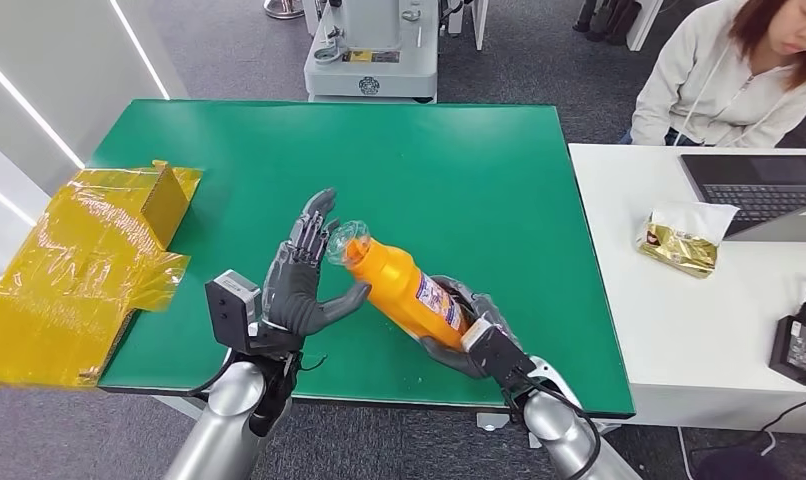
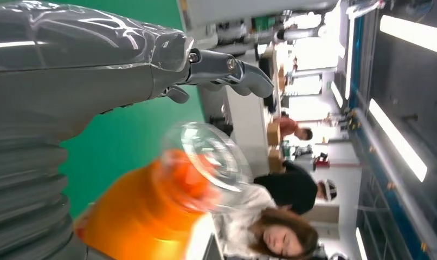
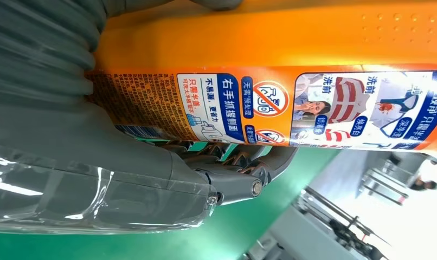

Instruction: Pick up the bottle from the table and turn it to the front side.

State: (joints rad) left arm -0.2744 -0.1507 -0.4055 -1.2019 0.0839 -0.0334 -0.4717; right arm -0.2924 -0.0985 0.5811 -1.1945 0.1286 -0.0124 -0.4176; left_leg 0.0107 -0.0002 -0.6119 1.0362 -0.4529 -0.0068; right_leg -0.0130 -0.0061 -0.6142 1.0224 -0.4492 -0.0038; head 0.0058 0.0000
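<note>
An orange bottle (image 1: 404, 287) with a clear cap and a printed label is lifted above the green table (image 1: 449, 160), tilted with its cap toward the left. My right hand (image 1: 469, 335) grips its lower body; the right wrist view shows the label (image 3: 292, 108) close up with fingers wrapped under it. My left hand (image 1: 304, 275) stands beside the cap end, fingers spread and upright, the thumb reaching under the bottle's neck. In the left wrist view the clear cap (image 2: 211, 157) and orange shoulder (image 2: 140, 211) sit blurred just past the palm.
A yellow crumpled box (image 1: 89, 260) lies over the table's left edge. A white desk (image 1: 679, 330) at right carries a laptop (image 1: 764, 190), a snack bag (image 1: 684, 240) and a power brick (image 1: 797, 345). A person (image 1: 739, 70) sits behind it. Grey machine base (image 1: 372, 50) stands beyond the table.
</note>
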